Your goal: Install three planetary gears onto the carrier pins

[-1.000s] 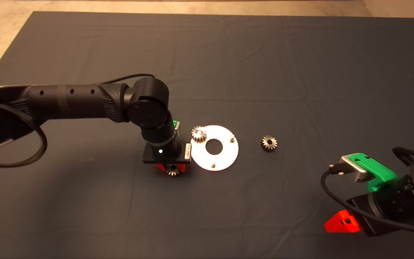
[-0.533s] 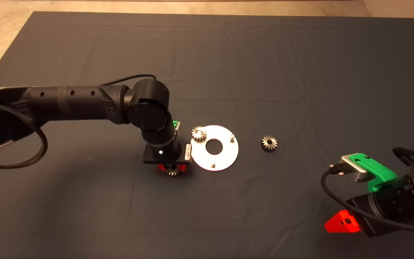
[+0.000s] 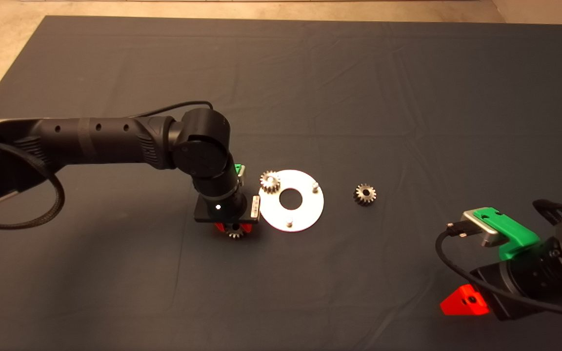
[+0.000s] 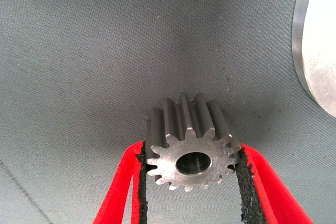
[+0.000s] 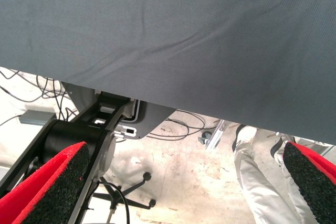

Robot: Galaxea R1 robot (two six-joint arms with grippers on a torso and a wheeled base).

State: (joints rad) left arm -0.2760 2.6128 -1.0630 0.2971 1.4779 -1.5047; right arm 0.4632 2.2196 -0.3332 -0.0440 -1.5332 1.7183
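The round silver disc (image 3: 305, 207) lies mid-mat with one planetary gear (image 3: 270, 181) seated on its far-left carrier pin. Two carrier pins (image 3: 314, 185) (image 3: 289, 223) stand bare. A second gear (image 3: 365, 194) lies loose on the mat right of the disc. Just left of the disc's near edge, my left gripper (image 3: 234, 230) points down, shut on a third gear (image 3: 235, 234). In the left wrist view both black pads (image 4: 242, 174) press this gear's (image 4: 184, 124) teeth, its centre hole faces the camera, and the disc's rim (image 4: 315, 45) shows beside it. My right gripper (image 3: 464, 301) waits open at the lower right.
The dark mat (image 3: 408, 97) ends at a pale floor strip along the far and left sides. Past the mat edge, the right wrist view shows a person's leg (image 5: 257, 177), cables and a chair base on the floor.
Almost nothing differs. My left gripper stays on the gear beside the disc with only a slight shift of the arm. The right arm is still.
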